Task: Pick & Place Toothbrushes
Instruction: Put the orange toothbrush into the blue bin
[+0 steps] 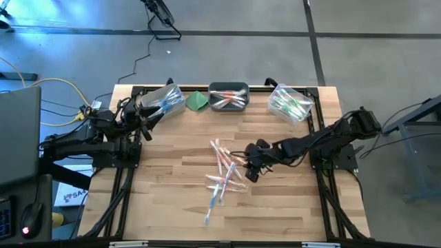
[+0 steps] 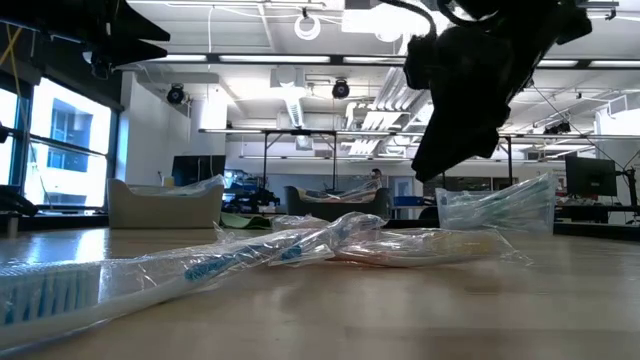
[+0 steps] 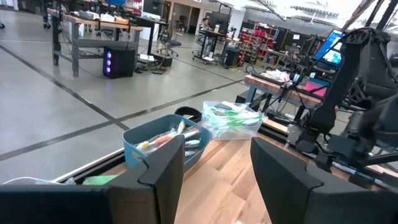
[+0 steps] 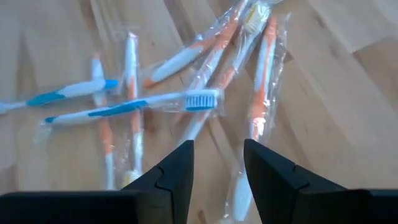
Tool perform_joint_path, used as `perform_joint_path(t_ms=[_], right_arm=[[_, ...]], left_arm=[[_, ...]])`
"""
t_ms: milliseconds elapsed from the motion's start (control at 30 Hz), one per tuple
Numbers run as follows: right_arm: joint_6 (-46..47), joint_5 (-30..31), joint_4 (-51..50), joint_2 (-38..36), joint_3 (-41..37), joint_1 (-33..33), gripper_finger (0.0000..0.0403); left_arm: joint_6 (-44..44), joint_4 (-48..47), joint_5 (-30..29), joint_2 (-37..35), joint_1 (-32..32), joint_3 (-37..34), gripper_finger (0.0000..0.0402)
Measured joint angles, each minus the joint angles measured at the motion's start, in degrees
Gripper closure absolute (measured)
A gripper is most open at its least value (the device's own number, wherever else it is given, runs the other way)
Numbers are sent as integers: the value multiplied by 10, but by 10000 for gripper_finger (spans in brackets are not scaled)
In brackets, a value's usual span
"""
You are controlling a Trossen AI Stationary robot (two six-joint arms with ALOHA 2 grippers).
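On the wooden table (image 1: 172,200), I see bins (image 1: 229,97) partly filled, loose toothbrushes (image 1: 224,176) left mid-table, my right gripper (image 1: 249,169) parted and empty above them, left gripper (image 1: 146,122) open.

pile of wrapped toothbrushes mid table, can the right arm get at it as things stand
Probably yes. The right gripper hovers open at the edge of the pile of wrapped toothbrushes, with brushes directly below its fingers and nothing between them.

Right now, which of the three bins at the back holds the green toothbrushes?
The clear bin at the back right, nearest the right arm. The middle grey bin holds orange ones, the left clear bin blue ones.
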Motion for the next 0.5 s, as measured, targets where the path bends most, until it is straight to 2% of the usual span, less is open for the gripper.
perform_joint_path(t_ms=[167, 500], right_arm=[[-9, 45, 3, 18, 0, 9, 269], [-7, 47, 22, 109, 0, 4, 269]], left_arm=[[0, 0, 0, 0, 0, 0, 222], [0, -1, 0, 0, 0, 0, 222]])
